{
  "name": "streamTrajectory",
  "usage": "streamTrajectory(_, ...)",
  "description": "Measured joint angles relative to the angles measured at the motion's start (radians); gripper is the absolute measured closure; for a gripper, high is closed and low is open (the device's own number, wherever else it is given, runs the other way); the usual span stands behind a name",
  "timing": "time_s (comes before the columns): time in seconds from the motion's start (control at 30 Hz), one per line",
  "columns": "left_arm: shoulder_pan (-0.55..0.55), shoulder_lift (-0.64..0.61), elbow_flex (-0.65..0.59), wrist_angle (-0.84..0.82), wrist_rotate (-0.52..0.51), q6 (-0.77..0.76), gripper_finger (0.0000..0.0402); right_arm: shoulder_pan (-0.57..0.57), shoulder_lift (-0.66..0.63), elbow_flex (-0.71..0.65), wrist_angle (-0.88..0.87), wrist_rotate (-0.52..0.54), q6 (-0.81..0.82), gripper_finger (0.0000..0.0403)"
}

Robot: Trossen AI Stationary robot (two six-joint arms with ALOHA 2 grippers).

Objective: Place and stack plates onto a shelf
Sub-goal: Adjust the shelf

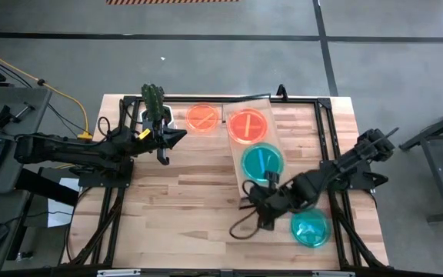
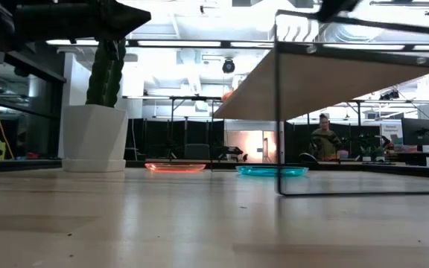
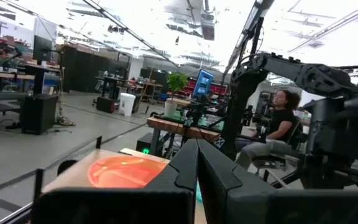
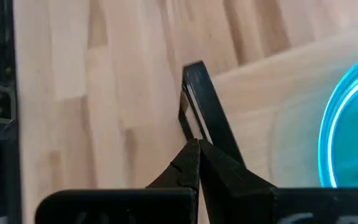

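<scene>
The shelf (image 1: 235, 165), a light-wood plank on a dark frame, carries an orange plate (image 1: 247, 125) and a teal plate (image 1: 261, 160) side by side. A second orange plate (image 1: 202, 117) lies on the table left of the shelf. A second teal plate (image 1: 310, 228) lies on the table near the front right. My right gripper (image 1: 254, 198) is shut and empty, tilted down over the shelf's near left corner (image 4: 194, 93). My left gripper (image 1: 183, 137) is shut and empty, held above the table left of the shelf.
A white pot with a cactus (image 1: 156, 108) stands at the far left beside the table's orange plate. A dark frame rail (image 1: 325, 138) runs along the table's right side. Bare wood lies between the shelf and the left arm. A seated person (image 3: 281, 118) is in the room beyond.
</scene>
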Motion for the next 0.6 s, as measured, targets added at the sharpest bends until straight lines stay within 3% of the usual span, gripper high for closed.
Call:
streamTrajectory(0.23,0.0,0.0,0.0,-0.001,0.0,0.0,0.0401,-0.101,0.0,0.0,0.11,-0.006,-0.192,0.0403)
streamTrajectory(0.43,0.0,0.0,0.0,-0.028,0.0,0.001,0.0402,-0.109,-0.051,-0.001,0.065,-0.018,-0.245,0.0403)
streamTrajectory(0.6,0.0,0.0,0.0,-0.027,0.0,0.0,0.0401,-0.073,-0.149,-0.001,0.014,0.118,-0.224,0.0403)
